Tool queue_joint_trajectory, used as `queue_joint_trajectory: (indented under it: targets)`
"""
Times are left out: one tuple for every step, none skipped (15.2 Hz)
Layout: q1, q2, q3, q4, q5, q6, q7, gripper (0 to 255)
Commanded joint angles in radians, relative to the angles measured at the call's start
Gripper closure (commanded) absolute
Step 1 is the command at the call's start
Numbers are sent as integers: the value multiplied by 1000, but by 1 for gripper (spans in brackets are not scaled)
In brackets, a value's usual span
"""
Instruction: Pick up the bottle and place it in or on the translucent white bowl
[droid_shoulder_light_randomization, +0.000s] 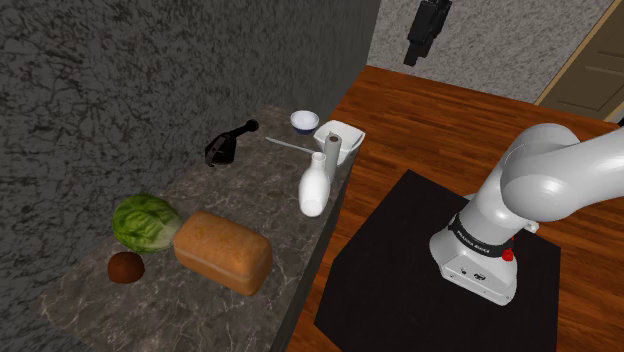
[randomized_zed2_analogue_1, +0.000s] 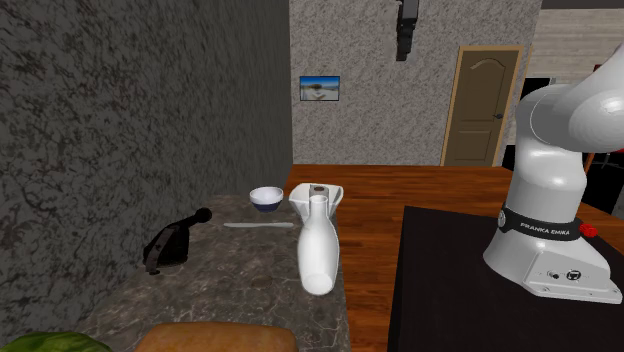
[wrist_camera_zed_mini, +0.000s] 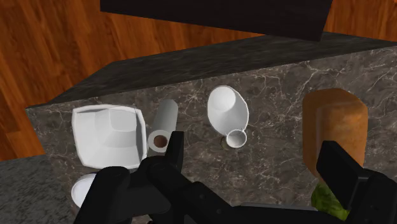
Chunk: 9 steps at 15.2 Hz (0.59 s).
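Marbled counter (droid_shoulder_light_randomization: 250, 190) against a dark stone wall, shoulder view. A white bottle (droid_shoulder_light_randomization: 314, 187) stands upright near the counter's edge toward the wooden floor (droid_shoulder_light_randomization: 420, 120). Farther along that edge sits a square white bowl (droid_shoulder_light_randomization: 345, 132), with a white roll (droid_shoulder_light_randomization: 333, 146) upright just beside it, between bowl and bottle. A small round bowl (droid_shoulder_light_randomization: 305, 121), a thin utensil (droid_shoulder_light_randomization: 290, 145) and a black object (droid_shoulder_light_randomization: 222, 148) lie nearer the wall. Bread (droid_shoulder_light_randomization: 222, 252), lettuce (droid_shoulder_light_randomization: 145, 222) and a brown round item (droid_shoulder_light_randomization: 125, 267) occupy the near end. The white arm (droid_shoulder_light_randomization: 545, 175) rises from the black stand (droid_shoulder_light_randomization: 400, 270); the gripper (droid_shoulder_light_randomization: 427, 32) hangs high above the floor, well apart from the bottle.

Second exterior view. The bottle (randomized_zed2_analogue_1: 318, 250) is upright at the counter edge, with the bowl (randomized_zed2_analogue_1: 301, 201) and roll behind it. The gripper (randomized_zed2_analogue_1: 406, 30) hangs at the top, before a wall bearing a picture (randomized_zed2_analogue_1: 320, 88) and a door (randomized_zed2_analogue_1: 482, 108).

Wrist view. The gripper (wrist_camera_zed_mini: 251, 156) looks down on the counter; its fingers (wrist_camera_zed_mini: 173, 147) stand wide apart and clasp nothing. Below it, in line, are the bowl (wrist_camera_zed_mini: 107, 135), the roll (wrist_camera_zed_mini: 164, 124) touching its side, and the bottle (wrist_camera_zed_mini: 228, 109) seen from above, apart from both. Bread (wrist_camera_zed_mini: 334, 124) lies behind the other finger.
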Motion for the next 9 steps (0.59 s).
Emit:
queue_joint_trajectory:
  targets:
    - [0,0,0,0,0,0,0,0]
    - [1,7,7,-27,3,36,6,0]
    - [3,15,14,-53,6,72,13,0]
    - [5,25,21,-78,8,109,19,0]
    - [6,37,28,-101,11,146,25,0]
    - [8,50,35,-123,14,183,31,0]
    - [10,65,42,-144,16,221,38,0]
    - [12,82,49,-164,19,259,44,0]
    - [14,101,56,-182,21,298,50,0]
